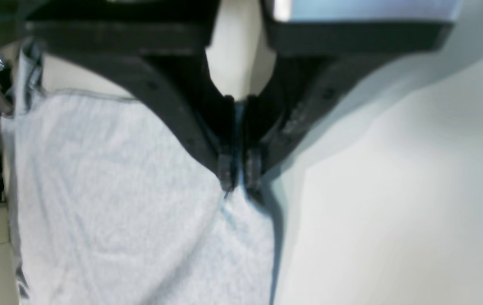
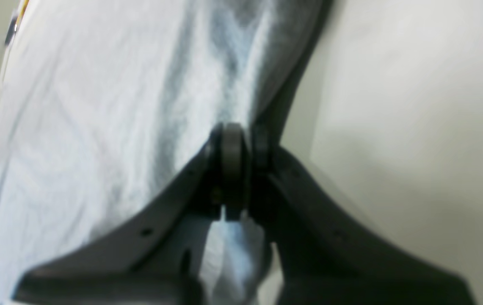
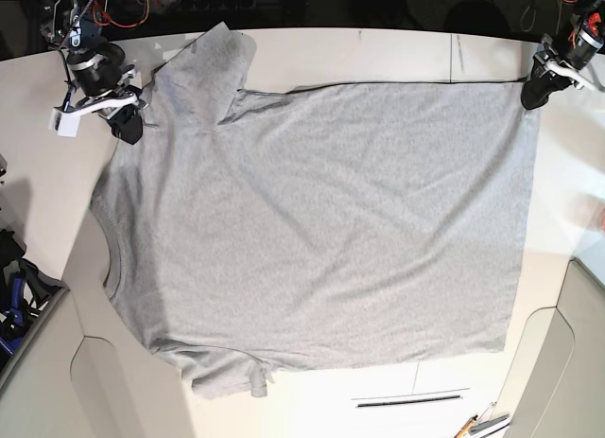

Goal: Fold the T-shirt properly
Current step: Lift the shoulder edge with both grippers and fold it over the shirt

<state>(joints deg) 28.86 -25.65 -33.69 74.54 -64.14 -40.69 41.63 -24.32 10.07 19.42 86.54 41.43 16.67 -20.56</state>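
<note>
T-shirt between both end effectors

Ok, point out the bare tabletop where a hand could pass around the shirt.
The T-shirt covers most of the table. Bare strips: along the far edge beyond the shirt's upper side, between the two grippers; near the front edge below the shirt's lower side; and at the left corner beside the collar. It is crowded at both far corners, where the left gripper and right gripper pinch the fabric.
</note>
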